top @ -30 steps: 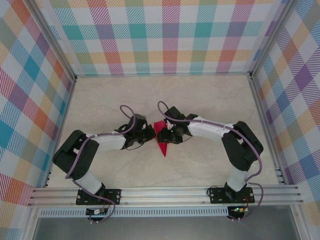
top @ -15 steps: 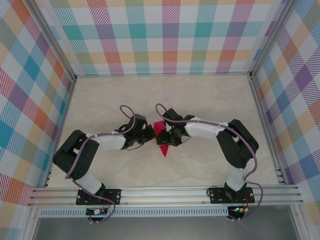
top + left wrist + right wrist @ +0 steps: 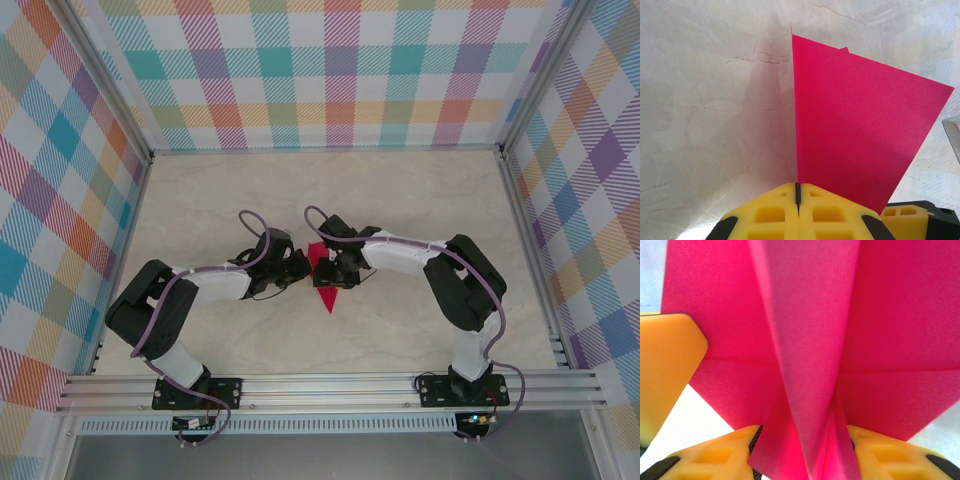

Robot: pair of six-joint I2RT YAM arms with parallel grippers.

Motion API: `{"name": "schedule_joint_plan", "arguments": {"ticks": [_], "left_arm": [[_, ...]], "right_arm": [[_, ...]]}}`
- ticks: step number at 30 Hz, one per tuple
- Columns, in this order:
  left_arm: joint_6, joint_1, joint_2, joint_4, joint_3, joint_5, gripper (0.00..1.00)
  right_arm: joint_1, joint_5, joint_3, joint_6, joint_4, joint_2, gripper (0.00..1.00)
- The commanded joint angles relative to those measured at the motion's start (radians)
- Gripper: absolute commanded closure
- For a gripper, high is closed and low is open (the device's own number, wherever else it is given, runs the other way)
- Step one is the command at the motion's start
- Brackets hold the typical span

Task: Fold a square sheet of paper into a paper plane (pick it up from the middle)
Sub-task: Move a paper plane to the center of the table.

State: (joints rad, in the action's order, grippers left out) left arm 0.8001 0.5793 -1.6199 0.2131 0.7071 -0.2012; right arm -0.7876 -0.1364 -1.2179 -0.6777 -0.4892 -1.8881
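overhead, a pale marble-patterned table (image 3: 200, 200) sits boxed in by plaid walls (image 3: 330, 70) on three sides, with an aluminium rail (image 3: 330, 385) along the near edge. the magenta paper plane (image 3: 326, 282) lies at mid-table between the two arms, its pointed tip aimed at the rail. the left gripper (image 3: 300, 268) is clenched on the plane: in its wrist view the fingertips (image 3: 797, 192) meet on a thin paper edge, and one wing (image 3: 855, 130) spreads to the right. the right gripper (image 3: 335, 268) straddles the centre fold (image 3: 810, 340), its jaws apart on either side (image 3: 807, 452); whether they pinch it i cannot tell. bare table lies beyond the plane and to both sides, the walls well apart from it.
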Motion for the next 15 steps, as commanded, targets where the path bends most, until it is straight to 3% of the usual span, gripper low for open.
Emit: {"name": "schedule_joint_plan", "arguments": {"ticks": [1, 3, 8, 15], "left_arm": [[0.009, -0.013, 0.009, -0.003, -0.011, 0.001, 1.0], [0.009, -0.018, 0.019, -0.012, -0.016, 0.009, 1.0], [0.005, -0.031, 0.053, -0.042, -0.018, 0.02, 0.88], [0.004, -0.056, 0.124, -0.197, -0.005, 0.119, 0.66]], "right_arm": [[-0.009, 0.039, -0.026, -0.022, -0.039, -0.005, 0.6], [-0.009, 0.048, -0.028, -0.024, -0.045, -0.005, 0.64], [-0.01, 0.058, -0.04, -0.028, -0.06, -0.017, 0.79], [-0.025, 0.12, -0.087, -0.026, -0.111, -0.049, 0.82]]}}
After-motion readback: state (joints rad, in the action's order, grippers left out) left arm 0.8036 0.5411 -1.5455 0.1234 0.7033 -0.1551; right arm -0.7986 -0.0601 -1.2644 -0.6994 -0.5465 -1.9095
